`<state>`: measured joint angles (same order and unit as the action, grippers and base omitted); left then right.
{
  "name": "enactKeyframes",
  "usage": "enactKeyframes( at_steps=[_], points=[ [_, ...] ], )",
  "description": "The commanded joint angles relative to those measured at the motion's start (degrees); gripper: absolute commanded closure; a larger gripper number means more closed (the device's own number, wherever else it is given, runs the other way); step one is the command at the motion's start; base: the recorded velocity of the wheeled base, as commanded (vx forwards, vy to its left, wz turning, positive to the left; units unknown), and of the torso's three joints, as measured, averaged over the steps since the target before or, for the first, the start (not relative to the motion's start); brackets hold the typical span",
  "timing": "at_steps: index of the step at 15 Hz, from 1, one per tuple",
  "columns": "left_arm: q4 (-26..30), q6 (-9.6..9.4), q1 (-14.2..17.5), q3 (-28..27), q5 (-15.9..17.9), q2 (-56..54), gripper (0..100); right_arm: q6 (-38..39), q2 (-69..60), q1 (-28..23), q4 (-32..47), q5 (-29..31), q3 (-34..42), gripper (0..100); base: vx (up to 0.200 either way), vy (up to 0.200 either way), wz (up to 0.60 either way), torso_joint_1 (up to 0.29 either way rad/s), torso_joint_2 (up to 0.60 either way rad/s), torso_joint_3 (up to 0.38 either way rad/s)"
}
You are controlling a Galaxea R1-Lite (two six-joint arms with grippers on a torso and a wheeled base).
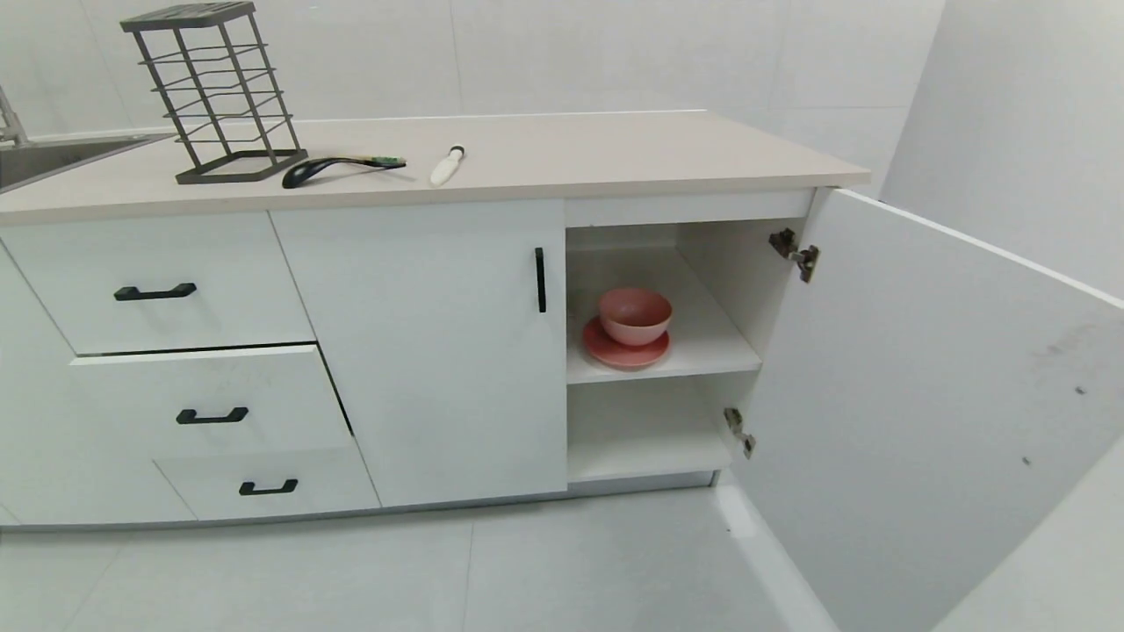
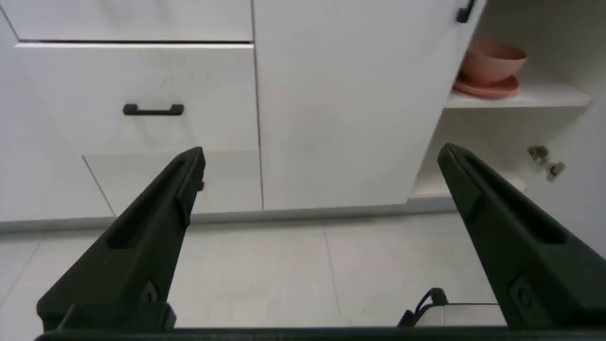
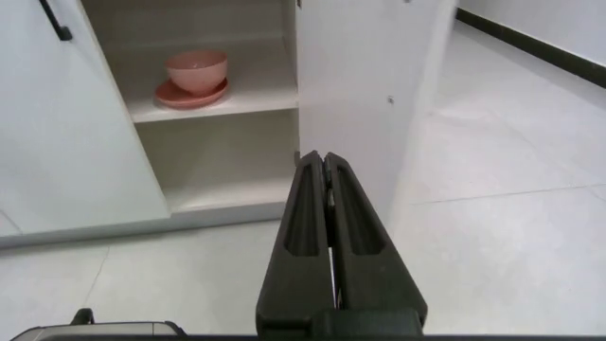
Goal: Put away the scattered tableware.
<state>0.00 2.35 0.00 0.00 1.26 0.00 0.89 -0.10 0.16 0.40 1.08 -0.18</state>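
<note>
The cabinet door (image 1: 922, 421) stands wide open. On the counter (image 1: 615, 149), beside a wire rack (image 1: 189, 15), a black spoon (image 1: 338, 167) and a white-handled utensil (image 1: 447, 165) lie loose. A pink plate (image 1: 615, 354) carrying a bowl (image 1: 635, 314) sits on the upper shelf (image 1: 711, 347), apparently stowed. The left gripper (image 2: 322, 156) is spread wide and empty, and the right gripper (image 3: 325, 159) is pressed closed on nothing. The spoon looks like the next job, which means lifting an arm to counter height.

The bowl (image 1: 635, 314) sits on the plate (image 1: 613, 354) on the upper shelf (image 1: 713, 349); the ladle (image 1: 338, 167) lies on the counter (image 1: 615, 149).
</note>
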Motion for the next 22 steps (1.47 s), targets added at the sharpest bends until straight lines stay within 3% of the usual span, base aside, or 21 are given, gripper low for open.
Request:
enactKeyframes(
  at_steps=[1, 18, 21, 22],
  points=[
    [0.0, 0.02, 0.0, 0.0, -0.03, 0.0, 0, -0.01, 0.1, -0.07, -0.05, -0.03, 0.01, 100, 0.0, -0.2, 0.0, 0.007, 0.0, 0.007],
    [0.0, 0.02, 0.0, 0.0, -0.03, 0.0, 0, 0.34, 0.1, -0.16, 0.04, -0.03, 0.01, 100, 0.0, -0.2, 0.0, 0.002, 0.0, 0.003],
    [0.0, -0.07, 0.0, 0.0, -0.03, 0.0, 0, 0.43, 0.1, -0.16, -1.28, 0.06, 0.18, 100, 0.0, 0.0, 0.0, 0.0, 0.0, 0.0],
    [0.0, -0.16, 0.0, 0.0, -0.03, 0.0, 0, 0.43, 0.1, -0.25, -5.68, 0.06, 0.18, 100, 0.0, 0.0, 0.0, 0.0, 0.0, 0.0]
  ],
)
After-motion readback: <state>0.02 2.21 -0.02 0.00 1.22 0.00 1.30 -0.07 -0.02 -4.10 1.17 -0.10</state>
